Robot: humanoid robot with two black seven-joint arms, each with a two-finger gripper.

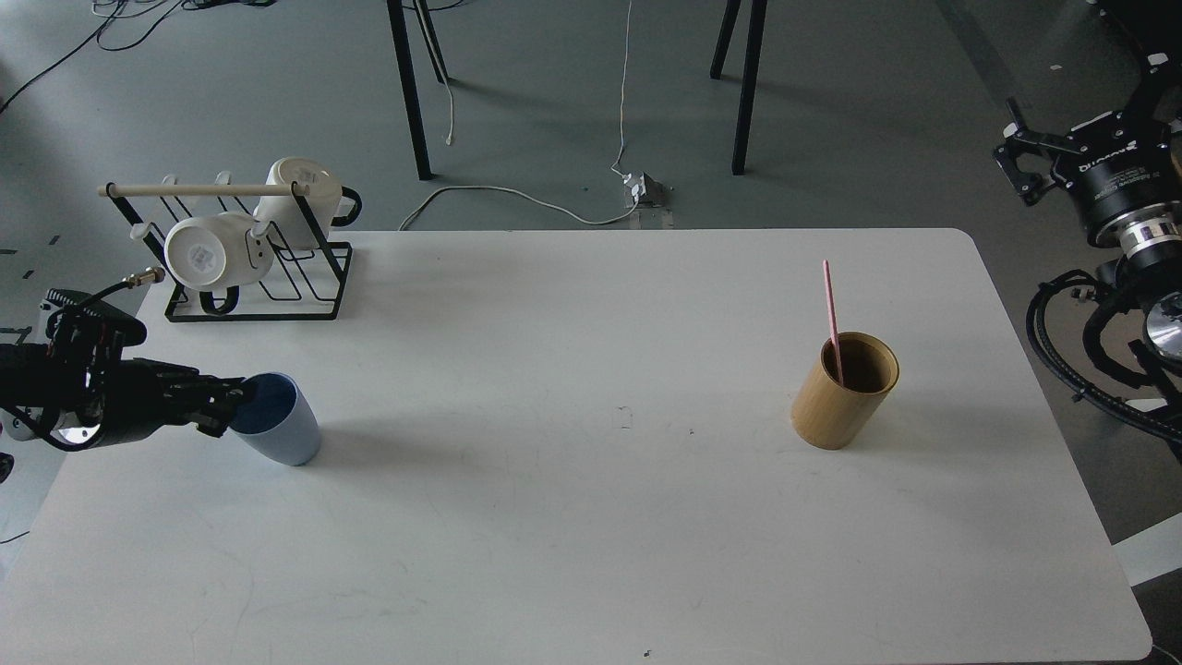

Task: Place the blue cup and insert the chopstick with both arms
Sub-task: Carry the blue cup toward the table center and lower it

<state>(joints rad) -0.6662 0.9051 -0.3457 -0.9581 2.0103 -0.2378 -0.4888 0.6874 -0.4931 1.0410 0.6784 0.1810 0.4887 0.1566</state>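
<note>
Your left gripper [226, 406] pinches the near rim of the small light-blue tapered plastic cup [282, 425], while the thin pink chopstick [831, 309] stands upright far right, nearer your spread-fingered right gripper [1020, 166].

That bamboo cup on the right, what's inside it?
One thin pink chopstick stands in the bamboo cup, leaning against its left inner wall with its top sticking out above the rim. Its lower end and the cup's bottom are hidden by the wall.
</note>
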